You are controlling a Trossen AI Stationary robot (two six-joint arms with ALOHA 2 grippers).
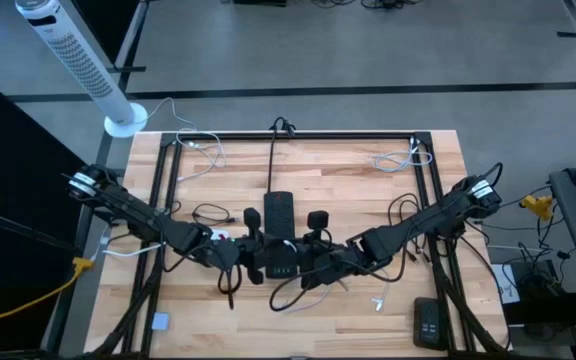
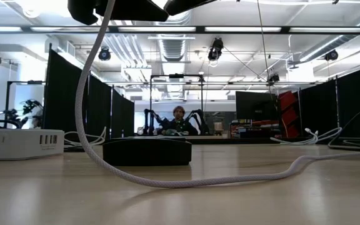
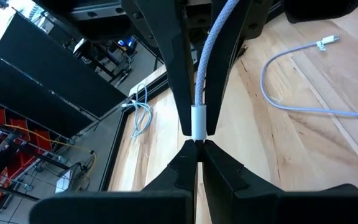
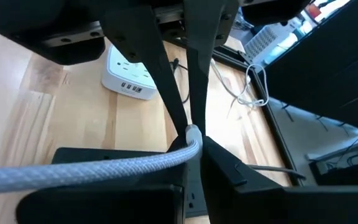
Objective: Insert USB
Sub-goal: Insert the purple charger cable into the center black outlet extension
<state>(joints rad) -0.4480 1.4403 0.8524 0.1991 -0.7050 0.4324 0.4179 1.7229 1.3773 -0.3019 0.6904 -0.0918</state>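
Wooden planks make up the worktop (image 1: 298, 170), pale butcher-block framed by a dark rail, with grey floor and black curtain partitions around it; a white tower fan (image 1: 78, 60) stands off the far left corner. In the low view the room beyond is an open hall with ceiling strip lights, and a person sits far back at another pair of arms. On the worktop a black power strip (image 1: 280, 235) lies lengthwise at the middle, and a white charging hub (image 4: 129, 78) sits beside it (its row of ports faces the right wrist camera). Both arms reach inward and meet near the strip. The left tool (image 3: 196, 127) is pinched shut on the white collar of the braided USB cable (image 3: 211, 56), whose held length runs along the fingers' axis, plug end pointing away from the wrist camera; the tip itself is hidden between the fingers. The right tool (image 4: 191, 140) is closed around the same pale cable (image 4: 92, 168), which leaves its fingertips sideways. The slack loops down across the wood, and its other white plug (image 3: 328, 41) lies flat there.
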